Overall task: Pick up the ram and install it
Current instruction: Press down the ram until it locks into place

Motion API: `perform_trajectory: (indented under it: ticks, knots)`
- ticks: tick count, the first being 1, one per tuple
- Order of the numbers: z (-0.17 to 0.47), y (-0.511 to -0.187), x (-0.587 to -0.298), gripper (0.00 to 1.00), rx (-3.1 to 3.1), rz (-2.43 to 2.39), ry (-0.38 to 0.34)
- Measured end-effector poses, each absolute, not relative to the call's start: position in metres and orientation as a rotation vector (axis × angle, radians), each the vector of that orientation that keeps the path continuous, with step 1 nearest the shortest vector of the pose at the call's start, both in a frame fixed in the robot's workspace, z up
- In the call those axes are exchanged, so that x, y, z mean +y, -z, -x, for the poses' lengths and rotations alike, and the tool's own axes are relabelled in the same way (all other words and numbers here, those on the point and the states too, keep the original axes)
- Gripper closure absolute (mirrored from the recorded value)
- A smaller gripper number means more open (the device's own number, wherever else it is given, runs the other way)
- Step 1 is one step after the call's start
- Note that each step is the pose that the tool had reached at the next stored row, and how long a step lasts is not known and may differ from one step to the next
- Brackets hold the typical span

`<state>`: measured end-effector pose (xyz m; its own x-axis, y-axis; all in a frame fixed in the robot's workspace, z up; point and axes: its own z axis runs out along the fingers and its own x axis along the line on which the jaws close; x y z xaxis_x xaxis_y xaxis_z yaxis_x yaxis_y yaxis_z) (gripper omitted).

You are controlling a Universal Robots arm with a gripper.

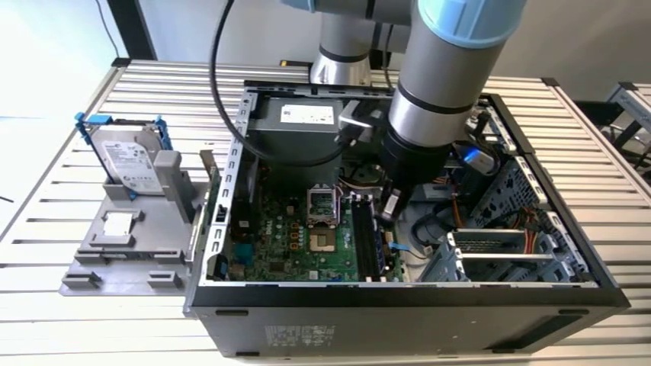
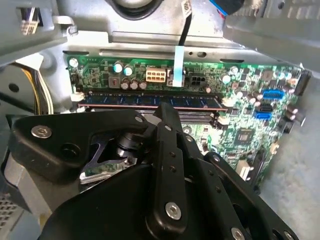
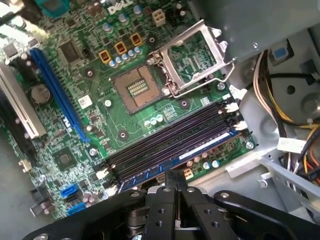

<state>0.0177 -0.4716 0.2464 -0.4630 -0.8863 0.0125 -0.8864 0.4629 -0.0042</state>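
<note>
Gripper [image 3: 174,180] fingers pressed together sit atop the ram [image 3: 200,148], which stands in the motherboard's [image 3: 100,110] outermost slot; seating looks nearly done.

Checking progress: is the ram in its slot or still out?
In: the ram stands upright in the slot nearest the claw, along the motherboard edge.
</note>
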Motion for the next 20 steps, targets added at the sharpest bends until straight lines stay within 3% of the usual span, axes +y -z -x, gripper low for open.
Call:
perform_trajectory:
  ticks: [20]
  knots:
    - [-0.017,-0.234,-0.472,1.0,-2.361,-2.064,-0.018]
